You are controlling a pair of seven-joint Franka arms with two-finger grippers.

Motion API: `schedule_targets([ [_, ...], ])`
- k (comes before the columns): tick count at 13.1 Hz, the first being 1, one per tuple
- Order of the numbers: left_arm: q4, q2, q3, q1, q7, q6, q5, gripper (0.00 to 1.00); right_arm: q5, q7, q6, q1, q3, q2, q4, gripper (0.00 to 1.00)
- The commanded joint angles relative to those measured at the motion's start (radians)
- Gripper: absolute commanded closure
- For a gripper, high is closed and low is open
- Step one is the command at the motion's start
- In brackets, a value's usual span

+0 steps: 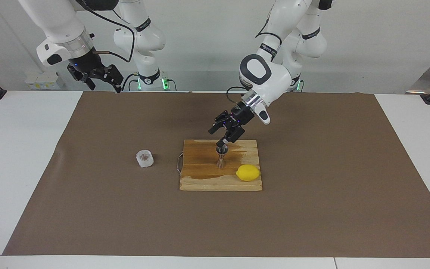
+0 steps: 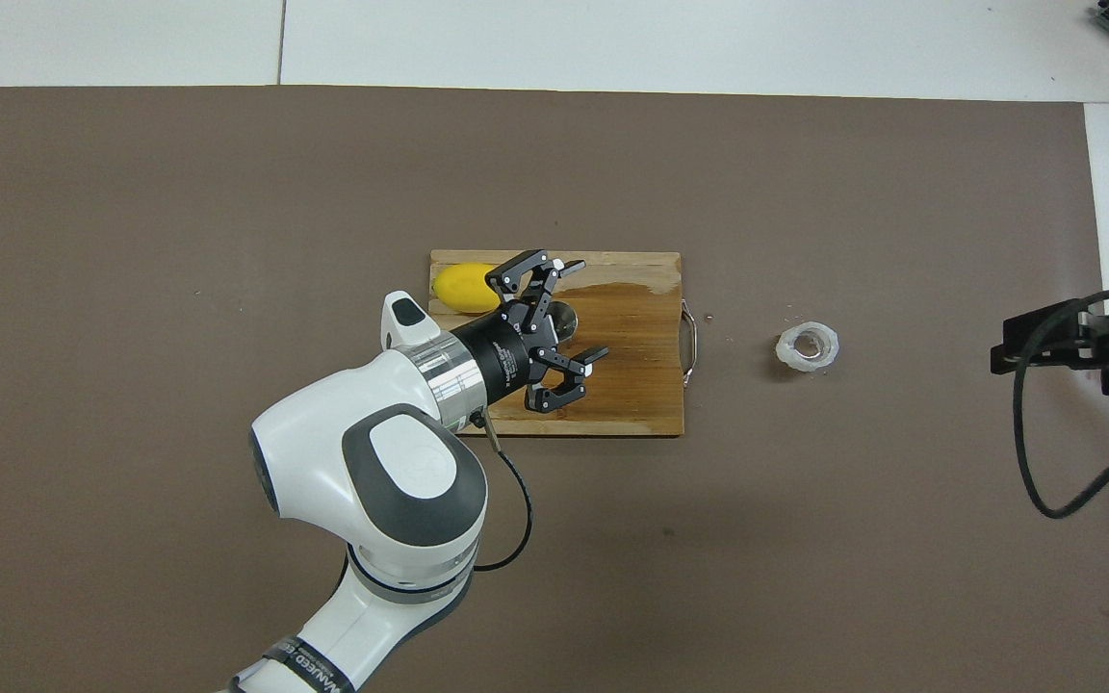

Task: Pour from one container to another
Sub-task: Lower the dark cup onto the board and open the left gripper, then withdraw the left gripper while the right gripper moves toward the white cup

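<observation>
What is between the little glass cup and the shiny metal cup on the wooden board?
In both views, only bare brown mat, the board's wire handle and a stretch of the board lie between the glass cup and the jigger.
</observation>
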Motion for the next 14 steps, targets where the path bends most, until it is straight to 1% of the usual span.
schedule_targets([
  [1, -0.005, -0.013, 0.017, 0.0, 0.001, -0.068, 0.205, 0.0, 0.024, -0.028, 0.012, -0.013, 0.002, -0.014, -0.013, 0.0],
  [3, -0.014, -0.035, 0.018, 0.045, 0.002, -0.12, 0.395, 0.0, 0.024, -0.028, 0.002, -0.013, 0.003, -0.016, -0.014, 0.0],
  [5, -0.016, -0.052, 0.02, 0.101, 0.004, -0.219, 0.585, 0.0, 0.027, -0.046, -0.004, -0.011, 0.003, -0.031, -0.013, 0.0],
  [6, -0.016, -0.065, 0.019, 0.146, 0.013, -0.278, 0.712, 0.0, 0.029, -0.049, -0.005, -0.013, 0.002, -0.057, -0.013, 0.0],
  [8, 0.021, -0.076, 0.018, 0.233, 0.043, -0.455, 0.869, 0.0, 0.033, -0.118, 0.001, -0.013, 0.002, -0.063, -0.027, 0.0],
  [9, 0.035, -0.088, 0.018, 0.267, 0.065, -0.534, 0.921, 0.0, 0.033, -0.196, 0.016, -0.014, -0.001, -0.073, -0.045, 0.0],
  [10, 0.03, -0.11, 0.018, 0.289, 0.08, -0.578, 0.976, 0.0, 0.035, -0.277, 0.039, -0.029, -0.006, -0.074, -0.057, 0.0],
  [12, -0.002, -0.163, 0.018, 0.341, 0.146, -0.654, 1.168, 0.0, 0.049, -0.479, 0.048, -0.077, -0.006, -0.077, -0.077, 0.0],
  [14, -0.017, -0.209, 0.018, 0.399, 0.243, -0.741, 1.288, 0.0, 0.143, -0.709, 0.088, -0.161, -0.006, -0.099, -0.129, 0.0],
])
